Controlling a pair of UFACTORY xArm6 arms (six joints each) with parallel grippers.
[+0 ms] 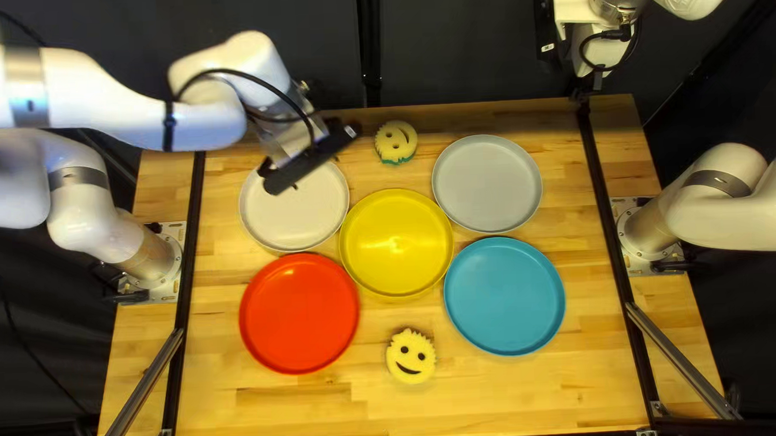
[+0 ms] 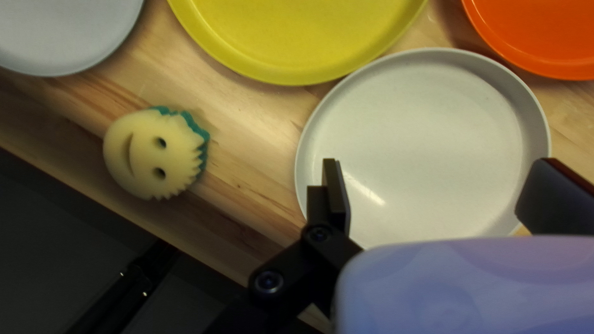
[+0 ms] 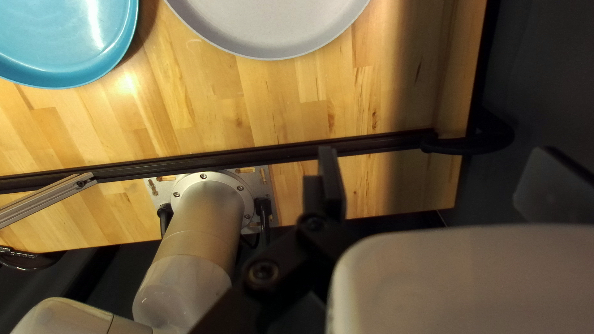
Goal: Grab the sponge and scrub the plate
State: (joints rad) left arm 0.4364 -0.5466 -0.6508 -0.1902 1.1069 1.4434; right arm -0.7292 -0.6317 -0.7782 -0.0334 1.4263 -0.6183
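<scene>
Black fingers (image 2: pixel 337 195), L gripper (image 1: pixel 305 154) spread wide over white plate (image 1: pixel 290 215) — R gripper (image 1: pixel 585 86) spread wide too

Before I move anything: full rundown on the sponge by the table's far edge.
The sponge is roundish, pale yellow, foam by its look, over a teal layer. Two eye holes, a curved mouth slit, jagged edge toward the plates. It lies face up on the wooden table, between the white plate and grey plate, touching neither. The open left gripper is clear of it.
</scene>
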